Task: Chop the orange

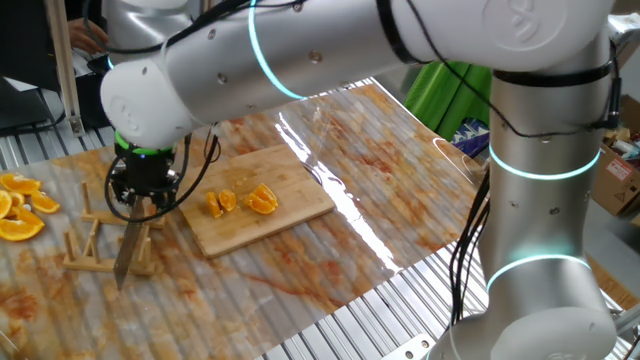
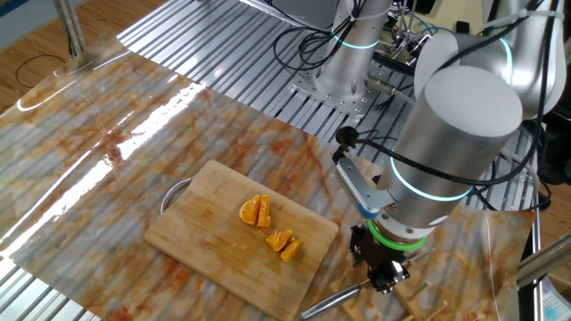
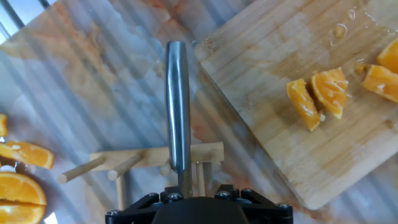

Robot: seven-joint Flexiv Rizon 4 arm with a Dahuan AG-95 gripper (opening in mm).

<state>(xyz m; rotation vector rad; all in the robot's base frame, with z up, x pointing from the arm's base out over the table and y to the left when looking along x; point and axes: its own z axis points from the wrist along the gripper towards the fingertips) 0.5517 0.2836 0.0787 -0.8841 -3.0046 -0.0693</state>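
Claw (image 3: 186, 202) fingertips hidden; slice heap (image 1: 20, 208) edge-cropped.

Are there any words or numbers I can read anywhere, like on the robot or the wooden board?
None can be read.
Robot arm: only glowing rings, no letters.
Cutting board: plain wood, no print.
Knife: bare metal, no brand showing.
Cardboard box at the edge of one fixed view: too small and blurred to tell.

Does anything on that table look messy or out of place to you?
Mostly tidy. The knife is held in the gripper over the wooden rack. Cut pieces of the orange sit scattered on the cutting board, with wet juice spots nearby. Nothing looks broken.
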